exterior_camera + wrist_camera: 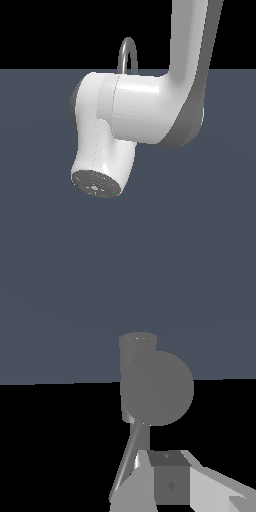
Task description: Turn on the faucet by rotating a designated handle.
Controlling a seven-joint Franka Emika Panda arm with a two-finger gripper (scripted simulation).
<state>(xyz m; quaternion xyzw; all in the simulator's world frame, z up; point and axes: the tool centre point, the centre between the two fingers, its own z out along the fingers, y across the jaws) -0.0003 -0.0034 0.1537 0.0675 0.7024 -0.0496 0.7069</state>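
Observation:
In the exterior view only the top of the faucet's thin grey gooseneck spout (127, 50) shows above the white arm; its base, the handle and my gripper are hidden behind the arm. In the wrist view the faucet's grey cylindrical base (150, 381) is close ahead. The spout (129, 461), a thin grey tube, runs from the base down towards my gripper (167, 481). The spout lies right beside a white finger (137, 488); I cannot tell if they touch. The fingers are cut off at the picture's edge, so I cannot tell whether they are open or shut.
The big white-and-grey arm (150, 110) fills the middle of the exterior view and blocks the faucet. A flat dark blue-grey floor (210, 210) lies all around.

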